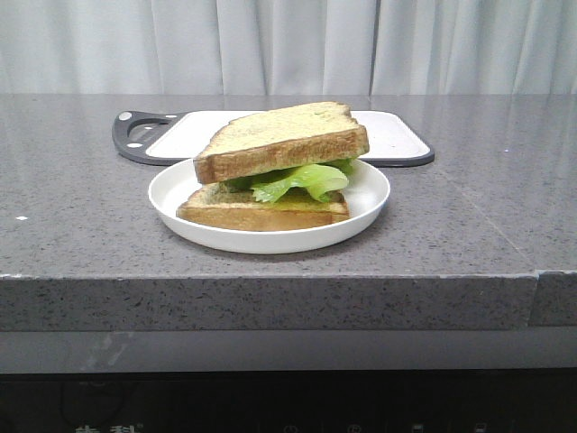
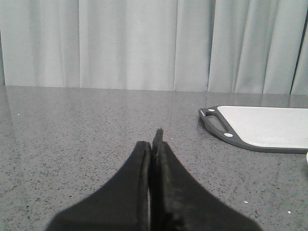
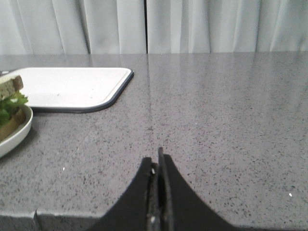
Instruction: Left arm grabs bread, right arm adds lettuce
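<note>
bread (image 1: 287,137) tops lettuce (image 1: 299,179) on the plate (image 1: 171,194), well apart from both pressed-together end effectors (image 2: 155,144) (image 3: 158,161).

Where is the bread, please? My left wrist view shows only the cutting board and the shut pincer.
Observer: The bread lies tilted on the lettuce, on a white plate.
Operator: Is anything beneath the lettuce?
Observer: Yes, a thinner slice lies flat on the plate under it.
Operator: And the right pincer?
Observer: The right pincer is shut with nothing in it, over the counter, apart from the plate.
</note>
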